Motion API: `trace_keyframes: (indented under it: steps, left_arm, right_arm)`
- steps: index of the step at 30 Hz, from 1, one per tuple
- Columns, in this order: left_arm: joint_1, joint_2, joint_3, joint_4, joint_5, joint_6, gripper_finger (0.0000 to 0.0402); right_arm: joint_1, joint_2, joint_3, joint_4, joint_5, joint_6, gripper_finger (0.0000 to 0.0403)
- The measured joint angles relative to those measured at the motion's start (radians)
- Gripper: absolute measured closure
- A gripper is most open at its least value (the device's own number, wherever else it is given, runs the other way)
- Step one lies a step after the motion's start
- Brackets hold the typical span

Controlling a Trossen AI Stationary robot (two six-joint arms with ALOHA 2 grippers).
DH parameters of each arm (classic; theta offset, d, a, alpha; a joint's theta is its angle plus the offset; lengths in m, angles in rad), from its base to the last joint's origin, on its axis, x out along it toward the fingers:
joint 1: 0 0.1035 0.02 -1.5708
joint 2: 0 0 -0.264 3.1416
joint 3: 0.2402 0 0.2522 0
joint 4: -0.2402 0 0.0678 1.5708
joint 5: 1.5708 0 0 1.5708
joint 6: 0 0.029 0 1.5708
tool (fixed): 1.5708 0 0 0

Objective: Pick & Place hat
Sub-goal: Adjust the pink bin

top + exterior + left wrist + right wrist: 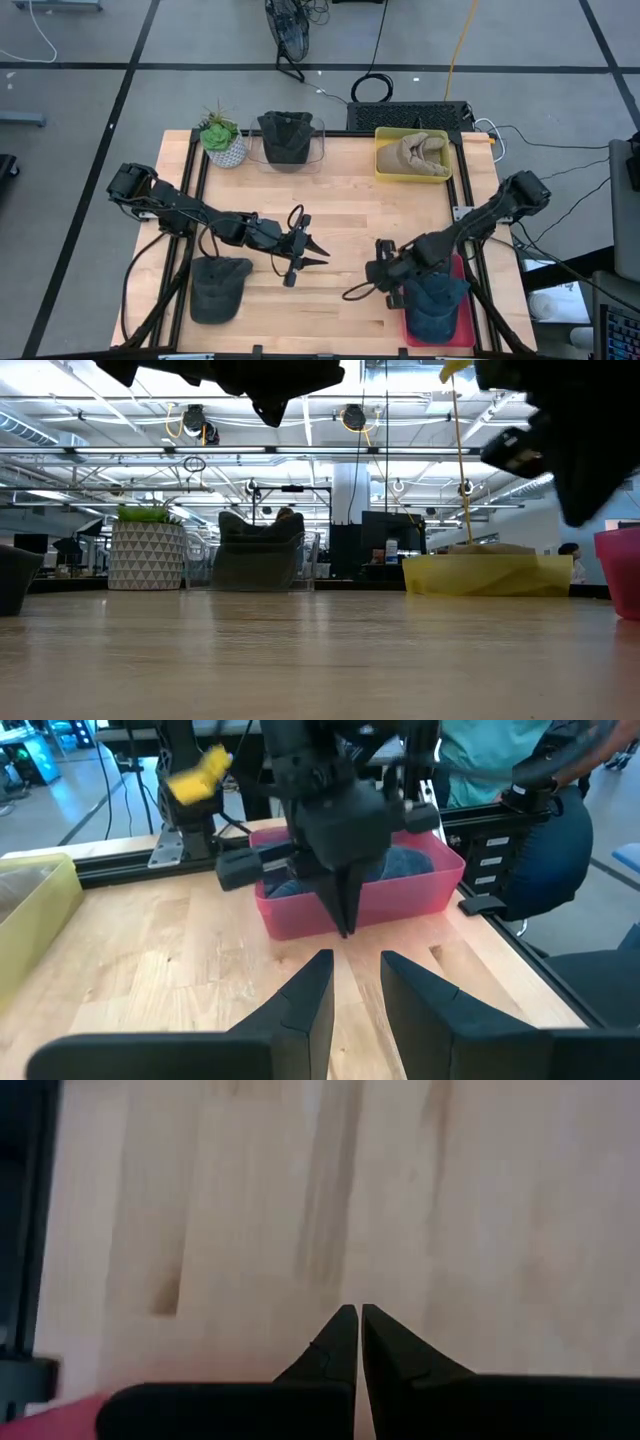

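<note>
The left gripper (313, 246) is open and empty; the right gripper (381, 252) is closed on nothing. Both hang mid-table, near each other, so a reach toward the near-left hat (218, 287) risks their colliding.

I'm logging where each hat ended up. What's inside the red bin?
A dark blue hat lies inside the red bin, filling most of it. The right gripper and arm cover part of its far edge; anything beneath the hat is hidden.

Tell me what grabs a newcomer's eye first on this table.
Four hats stand out: a blue hat in the red bin at the near right, a dark hat lying loose at the near left, a black hat and a tan hat in far bins. Both grippers, left gripper and right gripper, hover mid-table.
</note>
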Motion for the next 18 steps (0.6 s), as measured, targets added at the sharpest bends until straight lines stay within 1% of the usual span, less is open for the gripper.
trace_keyframes:
  steps: [3,7,13,18]
  left_arm:
    - [0.000,0.000,0.000,-0.009,0.000,-0.001,0.0304]
    - [0.000,0.000,0.000,-0.012,0.000,0.000,0.0304]
    - [0.000,0.000,0.000,-0.004,0.001,0.000,0.0304]
    - [0.000,0.000,0.000,0.003,0.002,0.000,0.0304]
  right_arm:
    - [0.006,0.030,0.002,-0.066,-0.025,0.061,0.0403]
    - [0.020,0.036,0.002,-0.169,-0.044,0.150,0.0403]
    - [0.054,0.019,0.004,-0.218,-0.071,0.214,0.0403]
    - [0.074,0.014,0.004,-0.239,-0.071,0.237,0.0403]
